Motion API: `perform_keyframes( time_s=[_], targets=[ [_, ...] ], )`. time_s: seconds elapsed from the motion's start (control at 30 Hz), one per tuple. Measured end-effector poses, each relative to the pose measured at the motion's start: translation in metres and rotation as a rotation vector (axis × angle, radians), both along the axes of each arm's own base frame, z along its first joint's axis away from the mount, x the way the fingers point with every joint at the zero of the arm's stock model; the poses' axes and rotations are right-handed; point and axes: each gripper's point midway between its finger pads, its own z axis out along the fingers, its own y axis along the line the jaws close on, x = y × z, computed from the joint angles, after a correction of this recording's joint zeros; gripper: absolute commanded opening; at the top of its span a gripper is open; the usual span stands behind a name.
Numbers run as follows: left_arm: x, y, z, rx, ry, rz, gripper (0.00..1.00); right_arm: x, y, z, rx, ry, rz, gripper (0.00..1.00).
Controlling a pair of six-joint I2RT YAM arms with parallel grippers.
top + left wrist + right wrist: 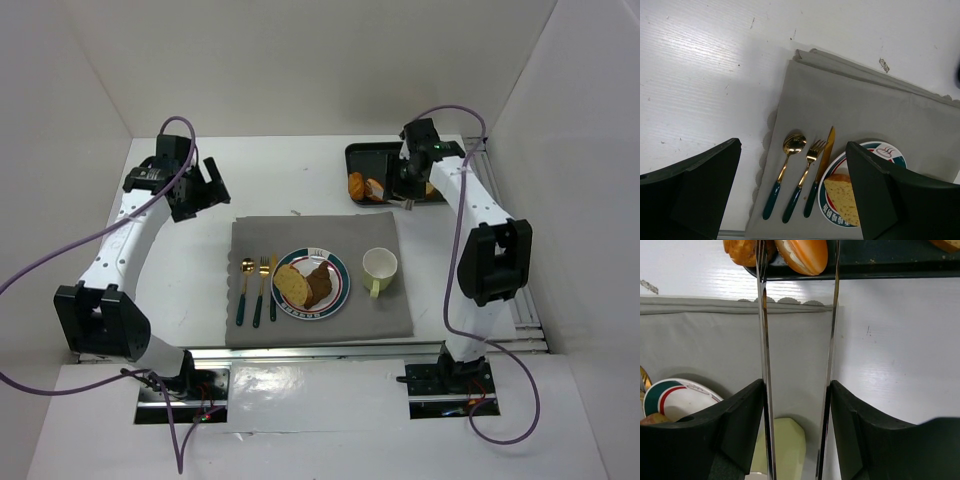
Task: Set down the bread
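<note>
On the striped plate [341, 273] lie a yellow slice of bread and a brown [321, 285] piece of food shaped like a chicken drumstick. More bread sits in the black tray [372, 153]: a brown roll [741, 251] and a split orange roll [803, 253]. My right gripper [796, 405] is shut on metal tongs [763, 340], pressing their two blades from outside. The blades stand apart, and their tips straddle the orange roll at the tray's near edge. Whether they touch it I cannot tell. My left gripper [792, 147] hangs open and empty above the bare table, left of the plate [885, 150].
A grey placemat [320, 235] carries the plate, a pale green cup [379, 267] and a gold spoon, fork and knife [258, 290]. The tray sits past the mat's far right corner. White walls close the table on three sides.
</note>
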Motion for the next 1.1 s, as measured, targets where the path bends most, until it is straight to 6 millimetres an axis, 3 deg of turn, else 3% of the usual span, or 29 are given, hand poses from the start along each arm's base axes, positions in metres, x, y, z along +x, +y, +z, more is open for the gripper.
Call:
perform_keyframes(
  time_s=[0.13,0.17,0.27,0.47,0.63,0.73,0.87,1.0,1.1],
  targets=[
    [0.001,0.0,-0.001,0.0,0.003,0.0,0.99,0.003,0.001,-0.015,0.012,0.033,0.013,0.48],
    [0.001,0.0,-0.001,0.0,0.003,0.0,0.99,0.003,0.001,-0.016,0.014,0.036,0.019,0.41],
    [0.001,0.0,-0.001,0.0,0.002,0.0,0.99,0.006,0.0,-0.012,0.025,0.028,0.02,0.35],
    [0.001,0.0,-0.001,0.0,0.001,0.0,0.99,0.017,-0.004,0.012,0.039,-0.037,0.004,0.33],
    [0.0,0.0,0.004,-0.001,-0.012,-0.001,0.99,0.005,0.0,0.049,0.06,-0.098,0.025,0.32],
    [-0.002,0.0,0.008,-0.001,-0.025,-0.001,0.99,-0.015,0.013,0.074,0.068,-0.134,0.087,0.32],
    [-0.003,0.0,0.014,-0.002,-0.041,-0.001,0.99,-0.071,0.062,0.089,0.091,-0.132,0.273,0.32],
    [-0.004,0.0,0.014,-0.006,-0.042,-0.003,0.99,-0.127,0.105,0.075,0.103,-0.035,0.443,0.32],
    [-0.004,-0.002,0.014,-0.011,-0.041,-0.008,0.99,-0.152,0.117,0.057,0.083,0.046,0.505,0.34]
  ],
)
